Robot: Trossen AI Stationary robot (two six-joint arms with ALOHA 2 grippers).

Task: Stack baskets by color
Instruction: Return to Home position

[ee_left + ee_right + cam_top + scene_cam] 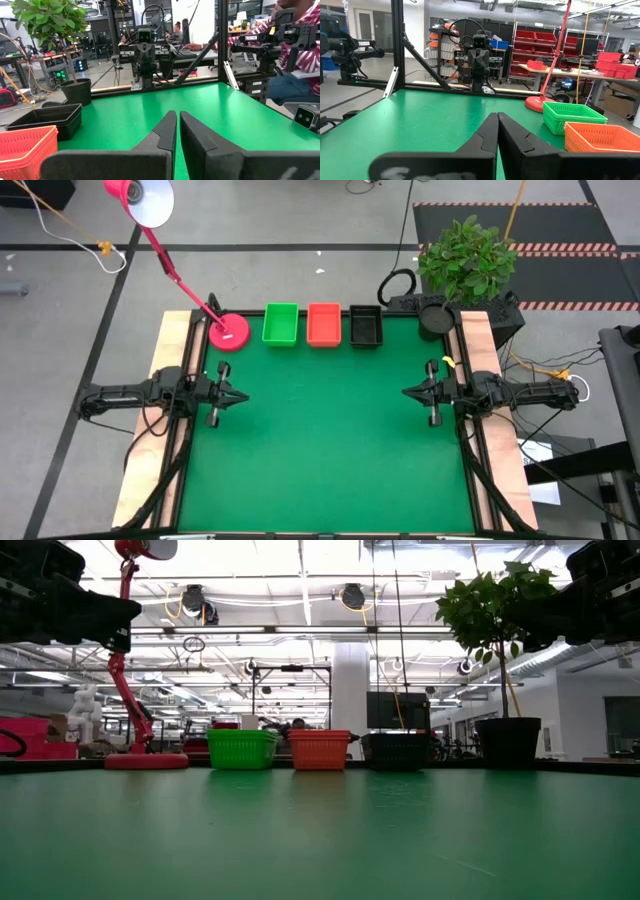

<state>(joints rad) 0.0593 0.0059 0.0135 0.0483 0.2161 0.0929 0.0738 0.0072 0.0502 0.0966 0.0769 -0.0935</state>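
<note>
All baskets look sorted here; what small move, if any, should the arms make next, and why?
Probably just a slight retreat to rest, with no further grasp. The green stack, orange stack and black stack sit in a row at the table's far edge, no loose basket shows, and the left gripper and right gripper hang empty and shut at the table's sides.

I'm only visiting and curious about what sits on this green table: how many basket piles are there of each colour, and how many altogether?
Green basket pile: 1
Orange-red basket pile: 1
Black basket pile: 1
Total: 3 piles. The pictures do not show how many baskets each pile holds.
</note>
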